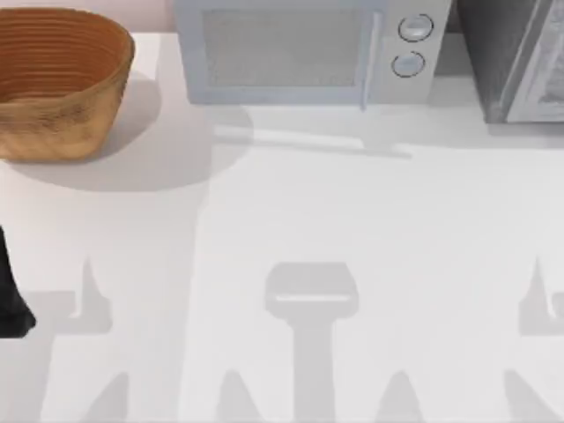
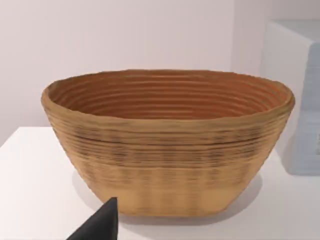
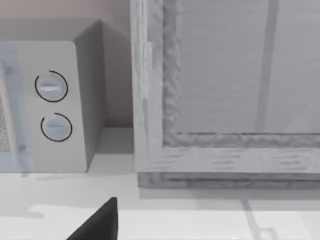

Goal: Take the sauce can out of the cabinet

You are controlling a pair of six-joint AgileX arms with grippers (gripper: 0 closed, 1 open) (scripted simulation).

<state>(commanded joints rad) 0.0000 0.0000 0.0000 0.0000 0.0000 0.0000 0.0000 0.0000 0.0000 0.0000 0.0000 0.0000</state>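
Top view: white table (image 1: 352, 229). Basket (image 1: 62, 79) sits at the 10 o'clock corner, upright, mouth up, nothing seen inside. Microwave (image 1: 291, 53) is at 12 o'clock along the far edge, w/ two round knobs (image 1: 415, 28) stacked at its 3 o'clock end. Cabinet (image 1: 493, 53) is at 1–2 o'clock, just beside the microwave w/ a small gap between, and is cut off by the view's edge. It has dark grey speckled sides and a pale door (image 1: 546, 79) on its front.

A dark bit of the L arm (image 1: 11, 295) pokes in at 8–9 o'clock, at the table's left edge, well apart from the basket. Grey arm shadows (image 1: 310, 300) lie across the 6 o'clock part of the table.

L wrist view: the basket (image 2: 170, 150) is straight ahead on the table, w/ the microwave's side (image 2: 300, 100) beyond it. One dark tip of the L gripper (image 2: 102, 222) is in frame, apart from the basket. Open or closed: can't tell.

R wrist view: the cabinet door (image 3: 225, 70) faces the cam, pale panel in a rough grey frame, lying flat across the front. The inside is hidden behind it. The microwave (image 3: 50, 110) stands just beside it, knobs toward the cabinet. One dark tip of the R gripper (image 3: 102, 220) is over bare table, apart from the cabinet. Open or closed: can't tell.
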